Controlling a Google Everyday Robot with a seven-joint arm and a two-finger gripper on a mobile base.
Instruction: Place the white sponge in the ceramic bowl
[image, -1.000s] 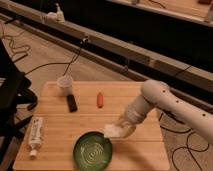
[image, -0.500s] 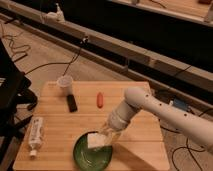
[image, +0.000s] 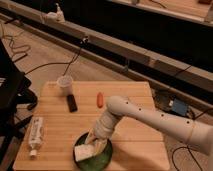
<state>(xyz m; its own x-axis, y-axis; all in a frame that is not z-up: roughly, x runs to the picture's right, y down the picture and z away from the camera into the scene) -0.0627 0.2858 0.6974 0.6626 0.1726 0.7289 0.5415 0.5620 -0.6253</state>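
Camera view: pincer (image: 91, 144) opening over white sponge (image: 84, 152) in ceramic bowl (image: 103, 159) near table's (image: 130, 95) front edge

text: none can be read | tube (image: 35, 133): label marks too blurred | gripper (image: 94, 142): over ceramic bowl (image: 105, 159)

My gripper (image: 93, 142) hangs over the ceramic bowl (image: 102, 159) — white sponge (image: 83, 152) at its nine o'clock side.
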